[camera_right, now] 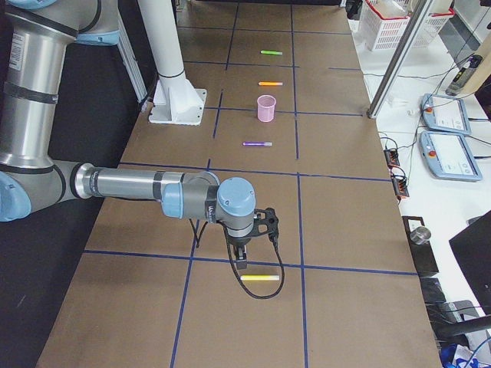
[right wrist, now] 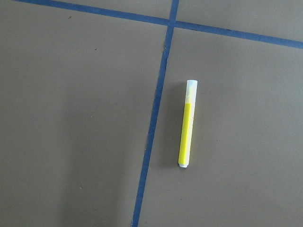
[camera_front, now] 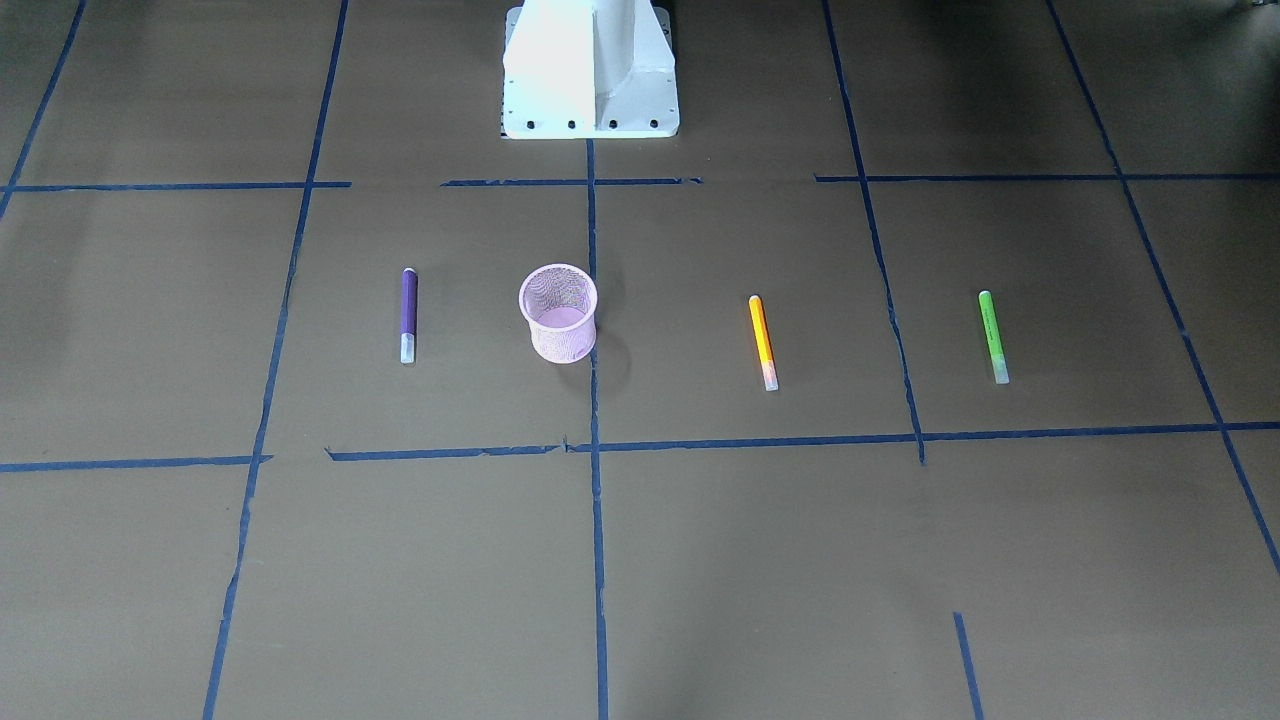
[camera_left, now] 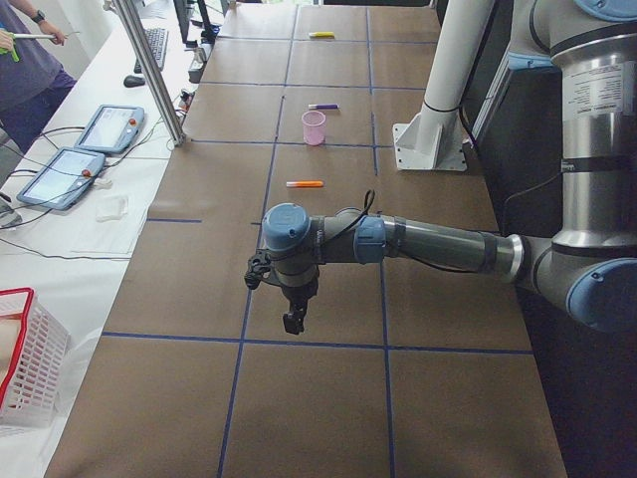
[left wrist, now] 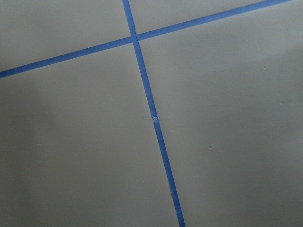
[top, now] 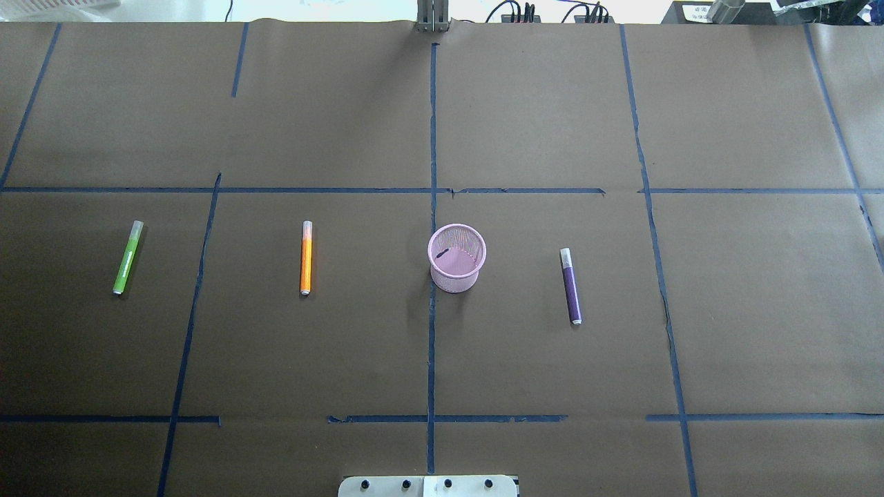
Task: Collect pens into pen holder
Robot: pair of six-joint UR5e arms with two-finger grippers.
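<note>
Bare brown surface [camera_front: 800, 580] crossed by blue tape [camera_front: 598, 560] fills the near part of the front-facing view. Beyond it, in one row, lie the purple pen [camera_front: 408, 315], the upright pink cup [camera_front: 558, 312], the orange pen [camera_front: 763, 342] and the green pen [camera_front: 993, 337], all well apart. Overhead shows the same row and no pen in the cup; the spread probably lets each arm work its own side. From the left end, the left claw [camera_left: 294, 321] hangs low over bare surface, likely parked clear of the work; I cannot tell how wide it stands. From the right end, the right claw [camera_right: 242, 261] points down just above the yellow pen [camera_right: 261, 277], which lies flat far from the cup, seemingly lined up for a pickup; its width cannot be told either. Left wrist view holds only a tape crossing. Right wrist view shows the yellow pen beside a tape line, with no fingers in sight.
</note>
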